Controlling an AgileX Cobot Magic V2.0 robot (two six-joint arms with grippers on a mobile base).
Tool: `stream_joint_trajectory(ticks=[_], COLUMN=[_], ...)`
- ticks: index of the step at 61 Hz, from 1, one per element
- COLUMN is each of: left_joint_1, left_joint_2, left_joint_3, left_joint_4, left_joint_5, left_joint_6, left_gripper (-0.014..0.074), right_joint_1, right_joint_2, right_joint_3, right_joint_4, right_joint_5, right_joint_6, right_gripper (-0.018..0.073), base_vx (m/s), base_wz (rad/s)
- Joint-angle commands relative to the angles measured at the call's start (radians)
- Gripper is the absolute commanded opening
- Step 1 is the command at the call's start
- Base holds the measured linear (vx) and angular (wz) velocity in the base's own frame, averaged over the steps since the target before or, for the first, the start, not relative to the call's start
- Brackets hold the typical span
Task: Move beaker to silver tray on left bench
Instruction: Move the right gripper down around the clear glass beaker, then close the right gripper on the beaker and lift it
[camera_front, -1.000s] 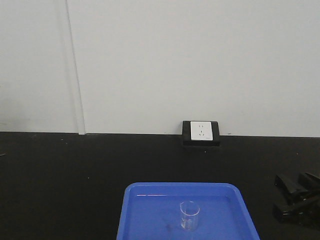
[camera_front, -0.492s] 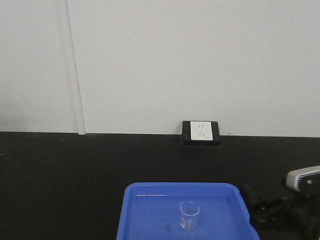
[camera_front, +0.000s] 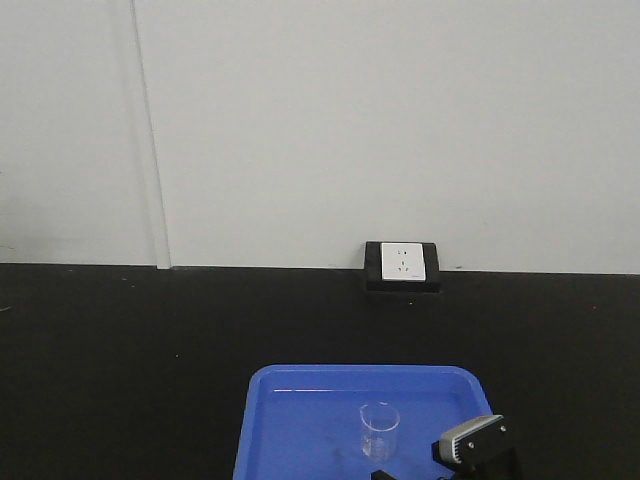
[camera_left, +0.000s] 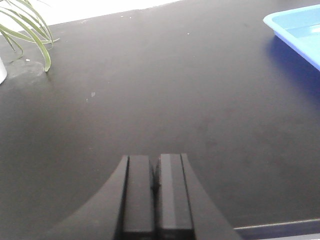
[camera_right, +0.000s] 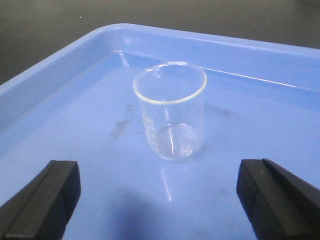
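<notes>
- A small clear glass beaker (camera_front: 380, 432) is standing upright inside a deep blue plastic tray (camera_front: 262, 400), away from its walls.
- The right gripper (camera_right: 159, 197) is hanging low over that tray with its black fingers (camera_right: 47, 197) spread wide. The beaker is sitting just ahead of the gap, untouched.
- The left gripper (camera_left: 155, 187) is pressing its two fingers together on nothing, above the matte black benchtop (camera_left: 175, 90).
- Thin green plant leaves (camera_left: 30, 25) are drooping at the bench's edge, and a white wall socket in a black frame (camera_front: 402, 263) is sitting behind the tray.

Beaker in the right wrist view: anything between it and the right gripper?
Nothing visible. The beaker stands upright in the blue tray, and only bare tray floor lies between it and the open right gripper.
</notes>
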Motion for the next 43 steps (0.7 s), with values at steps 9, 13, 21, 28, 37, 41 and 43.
stream_joint_trajectory(ticks=[9,13,21,28,37,41,43], left_joint_1=[-0.007,-0.007,-0.007,-0.007,-0.007,-0.007,-0.007], left_joint_2=[-0.007,-0.007,-0.007,-0.007,-0.007,-0.007,-0.007], left_joint_3=[0.020,0.020,0.020,0.020,0.020,0.020,0.020], left_joint_4=[0.003,0.003,0.003,0.003,0.003,0.003,0.003], left_joint_5=[-0.078,-0.078,-0.078,-0.078,-0.078,-0.078,-0.078], left_joint_6=[-0.002,-0.002,-0.002,-0.002,-0.002,-0.002,-0.002], left_gripper=[0.0001,0.0001,0.0001,0.0001,0.0001,0.0001,0.0001], right_joint_1=[0.022,0.034,0.051,0.063,0.067,0.067,0.067], right_joint_2=[0.069,0.094,0.142,0.171,0.174,0.174,0.174], right_joint_3=[-0.162,-0.204,-0.291,-0.358,-0.385,-0.386,-0.386], right_joint_4=[-0.033,-0.028,-0.006,0.030,0.111,0.136,0.148], right_joint_5=[-0.105,-0.100,-0.067,-0.020,0.002,0.001,0.001], right_joint_6=[0.007,0.006,0.006,0.007,0.007,0.000,0.000], right_gripper=[0.0662,0.0659,0.0651,0.0610,0.0435,0.0333,0.0263], base_vx=[0.00,0.00,0.00,0.00,0.00,0.00,0.00], base_wz=[0.00,0.00,0.00,0.00,0.00,0.00,0.00])
